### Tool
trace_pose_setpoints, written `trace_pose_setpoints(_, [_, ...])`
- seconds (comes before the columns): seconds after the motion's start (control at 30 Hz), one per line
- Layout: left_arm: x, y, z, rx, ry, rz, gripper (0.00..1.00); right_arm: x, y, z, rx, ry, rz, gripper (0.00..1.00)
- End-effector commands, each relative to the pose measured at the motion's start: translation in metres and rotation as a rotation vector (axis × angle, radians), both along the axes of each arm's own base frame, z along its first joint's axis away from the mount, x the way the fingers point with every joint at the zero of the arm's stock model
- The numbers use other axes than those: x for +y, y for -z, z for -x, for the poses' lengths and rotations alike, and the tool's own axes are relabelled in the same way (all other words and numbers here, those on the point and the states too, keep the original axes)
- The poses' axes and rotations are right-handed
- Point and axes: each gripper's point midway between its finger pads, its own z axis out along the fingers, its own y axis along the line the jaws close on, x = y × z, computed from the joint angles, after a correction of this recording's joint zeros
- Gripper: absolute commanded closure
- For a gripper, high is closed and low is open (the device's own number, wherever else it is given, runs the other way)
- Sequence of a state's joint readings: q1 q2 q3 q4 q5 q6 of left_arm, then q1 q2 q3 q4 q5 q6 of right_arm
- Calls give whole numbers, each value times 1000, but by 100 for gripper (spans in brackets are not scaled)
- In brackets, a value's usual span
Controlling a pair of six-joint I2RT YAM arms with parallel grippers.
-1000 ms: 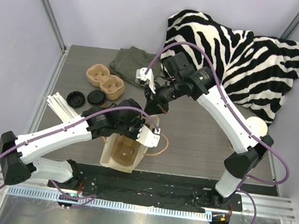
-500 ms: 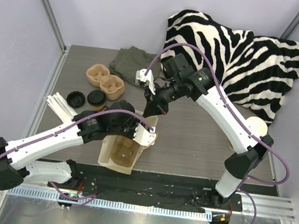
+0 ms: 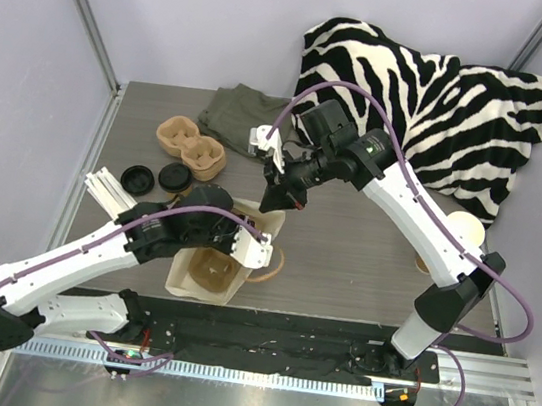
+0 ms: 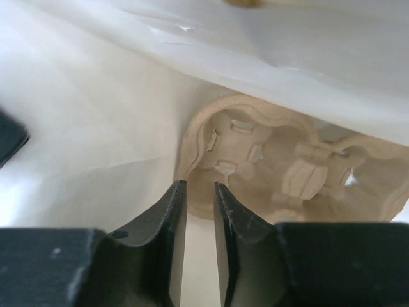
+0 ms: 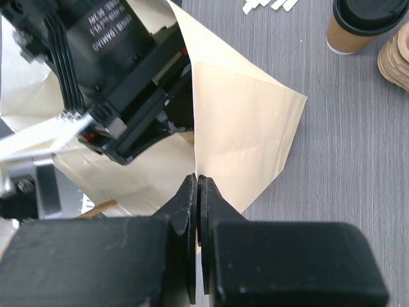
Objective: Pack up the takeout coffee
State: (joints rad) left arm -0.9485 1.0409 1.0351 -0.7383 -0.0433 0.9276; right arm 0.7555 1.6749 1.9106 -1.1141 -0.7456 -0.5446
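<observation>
Near the front edge of the table, left of its middle, we see an open paper bag (image 5: 243,128) lying with its mouth turned up. A pulp cup tray (image 4: 287,166) sits inside it on the bottom. The left gripper (image 4: 199,185) reaches down into the bag. From its wrist camera we see its jaws only a narrow gap apart with nothing between them, the tips just short of the tray's near rim. The right gripper (image 5: 197,181) comes in from the far side and is pinched tight on the bag's upper paper edge, holding that side up.

Toward the left edge of the table we find the takeout coffee (image 3: 175,179), a brown paper cup standing upright with its black lid on, outside the bag and touched by neither gripper. A loose black lid (image 3: 137,180) lies just beside it on the left, and a second pulp tray (image 3: 190,146) rests just behind it. White sticks (image 3: 109,190) lie near the left edge. A green cloth (image 3: 242,118) sits at the back edge, and a zebra-striped cushion (image 3: 426,104) fills the back right corner.
</observation>
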Motion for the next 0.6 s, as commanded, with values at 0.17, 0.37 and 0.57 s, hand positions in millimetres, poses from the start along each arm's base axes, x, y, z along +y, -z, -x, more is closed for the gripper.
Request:
trace_pose_setpoints(0.17, [6, -20, 5, -45, 41, 5, 61, -3, -24, 0, -74, 14, -72, 99])
trace_pose_setpoints(0.37, [6, -31, -4, -11, -126, 118, 64, -5, -24, -5, -52, 82, -66, 99])
trace_pose_setpoints(0.57, [6, -47, -4, 5, -244, 314, 58, -7, -24, -23, -35, 240, -73, 99])
